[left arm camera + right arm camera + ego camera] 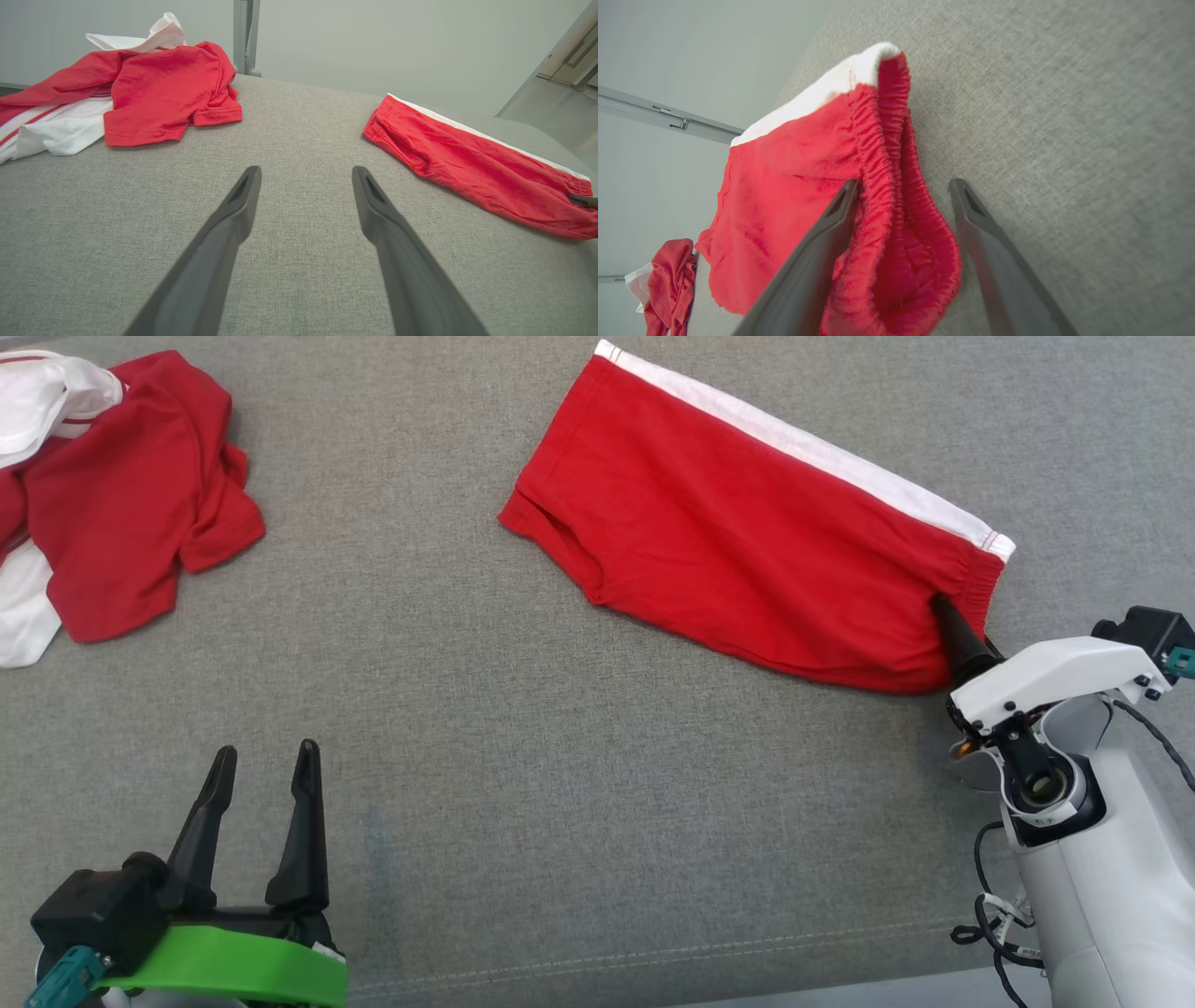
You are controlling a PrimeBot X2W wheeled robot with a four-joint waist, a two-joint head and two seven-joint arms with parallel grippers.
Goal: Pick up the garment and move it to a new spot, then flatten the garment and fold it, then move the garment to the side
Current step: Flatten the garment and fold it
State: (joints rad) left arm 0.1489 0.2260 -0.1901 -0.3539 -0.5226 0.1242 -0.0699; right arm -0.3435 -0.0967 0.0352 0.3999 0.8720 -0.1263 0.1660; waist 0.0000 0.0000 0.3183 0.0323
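Shorts: upper right of the head view, flat on the worktop.
Right fingers: apart, straddling the waistband; we should close deep on both layers.
Left fingers: apart, lower left, idle.

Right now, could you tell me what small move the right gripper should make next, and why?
Probably shut the right gripper: its jaws stand open astride the waistband of the shorts, one finger over the cloth, the other over the grey surface beside it, so closing should pinch the band for a lift.
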